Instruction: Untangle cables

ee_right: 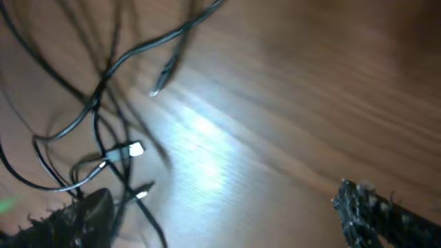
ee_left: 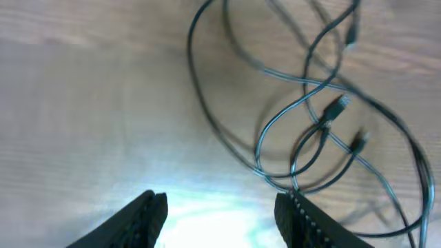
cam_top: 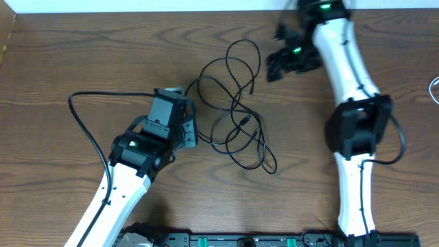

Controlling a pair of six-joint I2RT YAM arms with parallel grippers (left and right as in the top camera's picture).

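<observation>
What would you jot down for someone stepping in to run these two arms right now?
Left gripper: open, empty, at the tangle's left edge.
Right gripper: open, empty, at the tangle's upper right.
Cables: thin black cords looped over one another in the middle of the table, plug ends lying loose.
Done: nothing that shows; the loops cross in several places.
Left: grip a strand and draw the cords apart.

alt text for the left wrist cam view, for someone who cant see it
Thin black cables lie in a loose tangle of loops on the wooden table, filling the upper right, with small plug ends showing. The left gripper sits open at the bottom edge, nothing between its fingers.
</observation>
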